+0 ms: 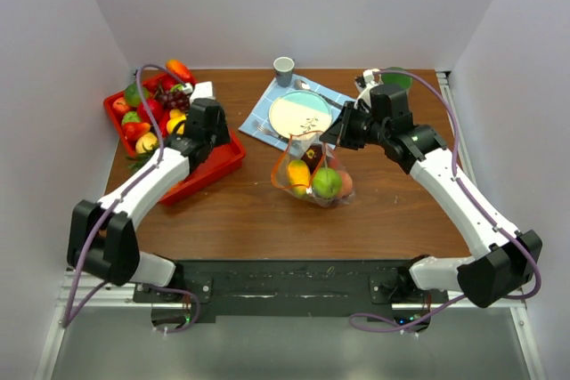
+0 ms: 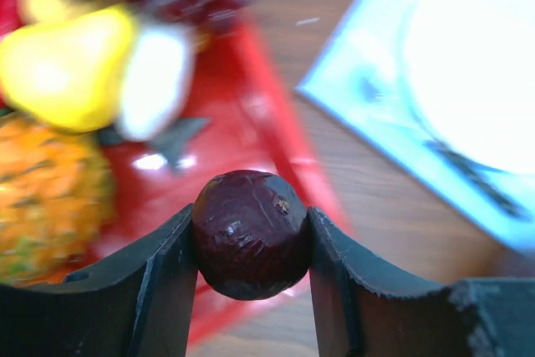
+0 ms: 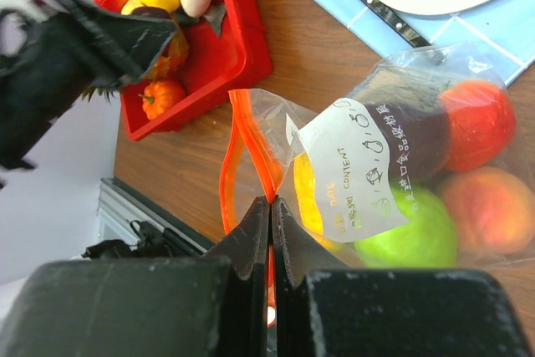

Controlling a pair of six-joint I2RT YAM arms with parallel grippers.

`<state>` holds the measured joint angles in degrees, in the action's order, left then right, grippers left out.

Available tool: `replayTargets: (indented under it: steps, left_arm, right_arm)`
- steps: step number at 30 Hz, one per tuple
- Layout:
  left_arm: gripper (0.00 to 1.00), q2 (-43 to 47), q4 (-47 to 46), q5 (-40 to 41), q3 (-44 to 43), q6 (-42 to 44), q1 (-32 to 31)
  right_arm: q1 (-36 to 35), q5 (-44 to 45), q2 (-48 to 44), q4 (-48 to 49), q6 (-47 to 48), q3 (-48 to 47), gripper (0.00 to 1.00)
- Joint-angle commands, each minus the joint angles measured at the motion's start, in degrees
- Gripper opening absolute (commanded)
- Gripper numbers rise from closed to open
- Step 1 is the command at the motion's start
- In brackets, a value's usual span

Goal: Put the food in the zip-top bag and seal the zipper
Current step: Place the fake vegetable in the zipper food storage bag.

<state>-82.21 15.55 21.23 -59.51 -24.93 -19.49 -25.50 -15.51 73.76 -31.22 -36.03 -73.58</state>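
Though tray [image 2: 269,110] blurs, left claw [image 2: 251,221] grips fruit [image 2: 251,240], right claw [image 3: 270,203] zipper [image 3: 226,175]

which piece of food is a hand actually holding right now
The dark maroon round fruit, pinched in the left hand; every other piece lies in the red tray or the bag.

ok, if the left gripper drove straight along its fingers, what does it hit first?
Probably the red tray, its floor just inside the rim, beside the white piece. The left gripper holds a dark purple fruit, which would touch first. Depth unclear.
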Motion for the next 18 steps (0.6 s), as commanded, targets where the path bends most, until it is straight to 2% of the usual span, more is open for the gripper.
replayTargets:
  steps: [1, 8, 14, 18]
  left_arm:
    - [0.20, 7.22, 0.01, -8.39, -2.63, -2.75, -5.55]
    - [0.21, 12.87, -3.50, -17.27, -2.28, -9.86, -15.38]
    - [0.21, 13.66, -6.50, -17.63, -3.25, -13.13, -23.04]
    - [0.21, 12.87, -7.29, -16.93, -3.69, -14.18, -25.86]
  right_arm:
    - [-0.17, 1.53, -0.10, 1.17, -0.18, -2.36, 0.00]
    - [-0.17, 2.76, 0.42, 0.55, -0.44, -3.15, 0.00]
    - [-0.17, 4.26, 1.21, 0.02, -0.88, -4.20, 0.00]
    - [-0.25, 4.96, 1.48, 0.20, -1.32, -4.29, 0.00]
